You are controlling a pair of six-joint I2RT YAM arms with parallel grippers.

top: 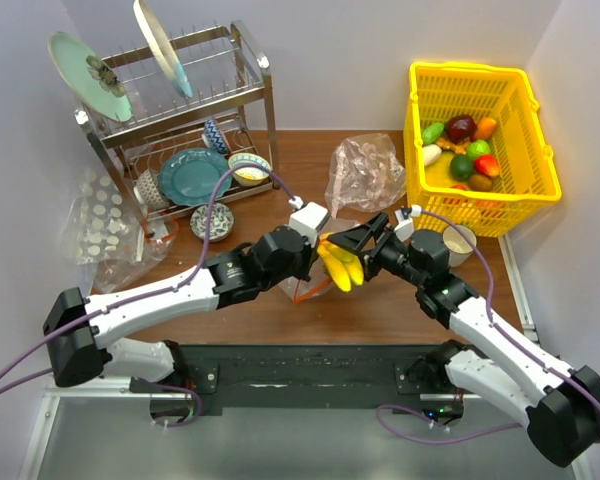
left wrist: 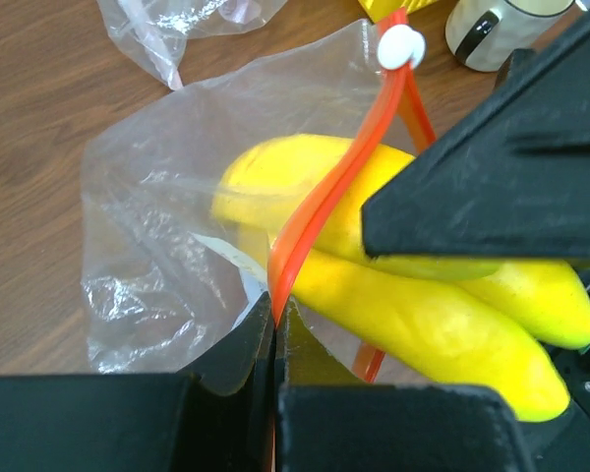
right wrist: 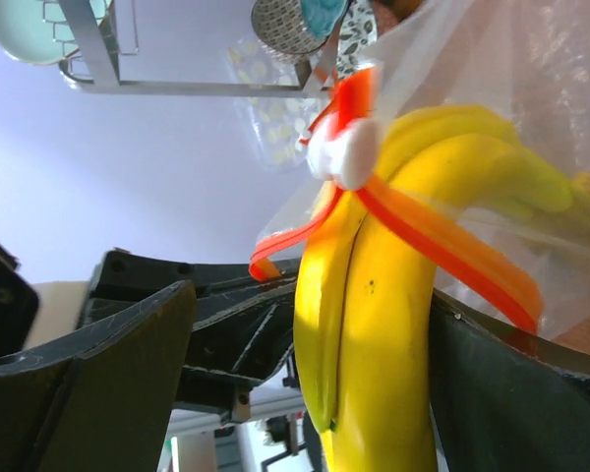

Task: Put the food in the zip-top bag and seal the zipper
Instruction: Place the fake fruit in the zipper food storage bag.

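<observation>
The banana (left wrist: 413, 295) lies part-way through the mouth of the zip-top bag (left wrist: 147, 226). Its long axis runs from the bag's interior back toward the right gripper (top: 365, 236), whose jaws stand spread either side of it; whether one pad touches the fruit cannot be settled. The left gripper (left wrist: 275, 329) is pressed together on the zipper (left wrist: 339, 182), so the right arm is judged better placed to push the banana deeper.

Banana (top: 338, 268) partly in zip-top bag (left wrist: 147, 226) mid-table, basket (top: 467, 68) behind right, dish rack (top: 270, 110) behind left
</observation>
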